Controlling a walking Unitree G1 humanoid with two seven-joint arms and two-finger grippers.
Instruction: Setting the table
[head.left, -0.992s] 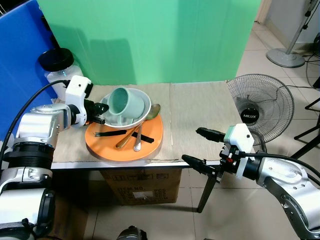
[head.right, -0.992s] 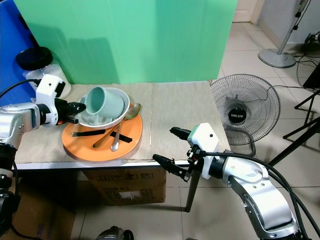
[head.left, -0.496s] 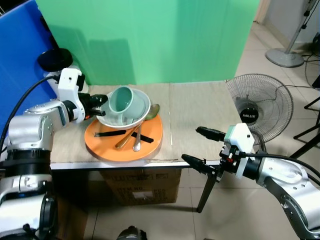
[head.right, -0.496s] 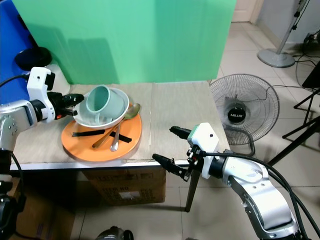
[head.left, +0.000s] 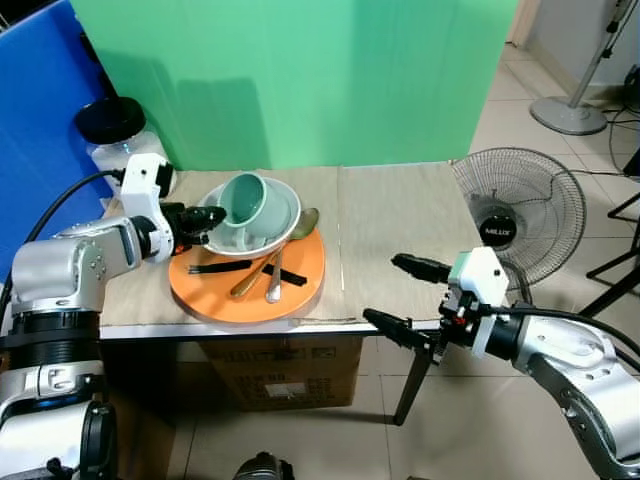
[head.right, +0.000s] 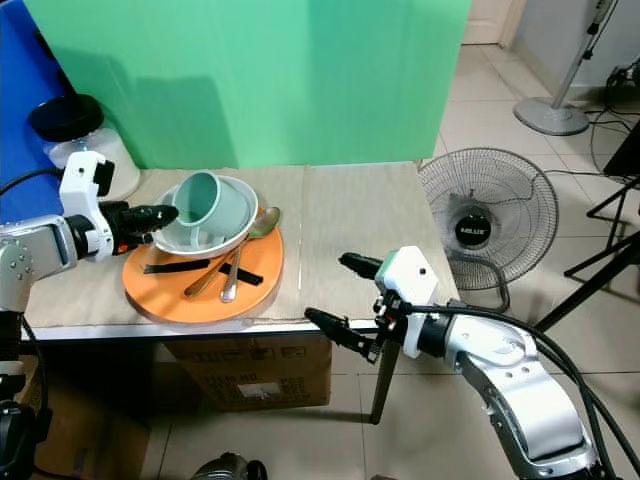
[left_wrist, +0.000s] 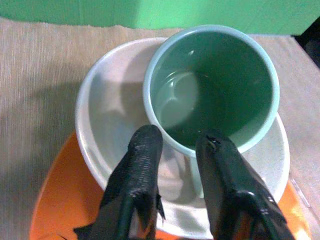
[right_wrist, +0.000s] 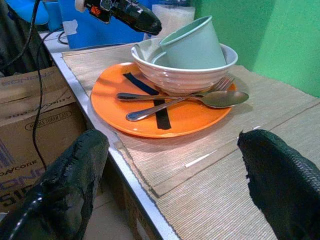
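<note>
Left tool: fingers slightly parted, gripping nothing, tips at the near rim of the green cup.
Cup: green, tipped inside the white bowl, on the orange plate on the bench.
Right tool: spread wide, empty, off the bench's front edge.
Advice: straddle one rim wall squarely, clamp before lifting, keep clear of the spoon.

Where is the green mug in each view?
Left eye view: green mug tilted in the white bowl on the orange plate.
Right eye view: same spot.
Left wrist view: just beyond the left gripper.
Right wrist view: in the bowl, far side of the plate.
Shared landmark: the orange plate.
</note>
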